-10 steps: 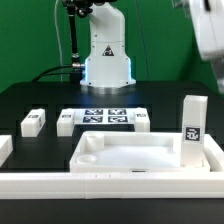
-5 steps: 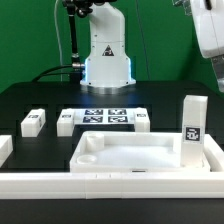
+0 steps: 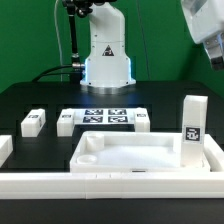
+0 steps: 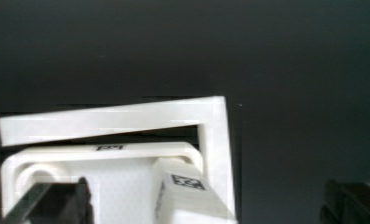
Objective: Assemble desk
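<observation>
On the exterior view's left, the end of a white border rail (image 3: pixel 4 148) lies at the edge of the black table (image 3: pixel 40 95). Next come two short white legs lying flat. The first leg (image 3: pixel 32 122) lies alone, and the second leg (image 3: pixel 67 122) lies just beside the left end of the marker board (image 3: pixel 105 118). A third leg (image 3: pixel 141 122) lies just beside the board's right end.

Nearer the camera, the desk panel (image 3: pixel 130 158) lies flat with its rim up. The long front rail (image 3: pixel 100 184) runs along its near side. At the panel's right end a fourth leg (image 3: pixel 193 128) stands upright in the corner, its tag facing the camera.

High above, at the far right, hangs the gripper (image 3: pixel 208 40), touching nothing. In the wrist view its fingers (image 4: pixel 43 202) show as blurred dark shapes well apart with nothing clamped between them. The fourth leg and the panel corner lie well below.
</observation>
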Tool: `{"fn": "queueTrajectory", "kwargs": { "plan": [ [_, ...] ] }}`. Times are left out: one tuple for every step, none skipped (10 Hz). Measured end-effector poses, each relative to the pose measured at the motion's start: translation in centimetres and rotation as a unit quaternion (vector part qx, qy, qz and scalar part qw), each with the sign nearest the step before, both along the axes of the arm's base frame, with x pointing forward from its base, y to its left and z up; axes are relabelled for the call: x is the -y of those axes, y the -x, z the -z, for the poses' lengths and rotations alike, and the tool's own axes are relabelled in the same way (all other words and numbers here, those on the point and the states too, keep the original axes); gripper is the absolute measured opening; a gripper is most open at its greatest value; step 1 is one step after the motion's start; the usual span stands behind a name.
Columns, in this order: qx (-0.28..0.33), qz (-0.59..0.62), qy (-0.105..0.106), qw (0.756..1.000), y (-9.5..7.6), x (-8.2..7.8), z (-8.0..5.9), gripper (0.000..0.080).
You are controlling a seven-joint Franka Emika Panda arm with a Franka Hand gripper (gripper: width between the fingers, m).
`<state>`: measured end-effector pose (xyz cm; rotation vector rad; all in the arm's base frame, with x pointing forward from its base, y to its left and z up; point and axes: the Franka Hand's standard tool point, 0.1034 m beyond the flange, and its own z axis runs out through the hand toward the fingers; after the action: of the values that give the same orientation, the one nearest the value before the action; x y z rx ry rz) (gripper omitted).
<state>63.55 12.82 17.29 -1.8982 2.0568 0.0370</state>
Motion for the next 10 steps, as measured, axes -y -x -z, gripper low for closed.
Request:
{"fn": "queueTrajectory", "kwargs": {
  "plan": [
    [-0.002, -0.010, 0.001, 1.000, 0.2, -0.7, 0.3, 0.0649],
    [0.012, -0.066, 0.016, 0.998, 0.1, -0.5, 0.5, 0.0649],
    [0.018, -0.088, 0.021, 0.996, 0.1, -0.4, 0.5, 0.0649],
    [0.030, -0.134, 0.032, 0.990, 0.1, -0.4, 0.5, 0.0649],
    [0.039, -0.172, 0.042, 0.983, 0.2, -0.4, 0.6, 0.0649],
    [0.055, -0.235, 0.059, 0.969, 1.4, 0.3, 0.6, 0.0649],
    [0.068, -0.292, 0.069, 0.952, 4.1, 2.1, 0.7, 0.0649],
    [0.072, -0.352, 0.073, 0.930, 6.7, 4.2, 1.1, 0.0649],
    [0.065, -0.372, 0.079, 0.923, 7.5, 4.5, 1.7, 0.0649],
    [0.073, -0.401, 0.086, 0.909, 7.3, 4.3, 1.7, 0.0649]
  ]
}}
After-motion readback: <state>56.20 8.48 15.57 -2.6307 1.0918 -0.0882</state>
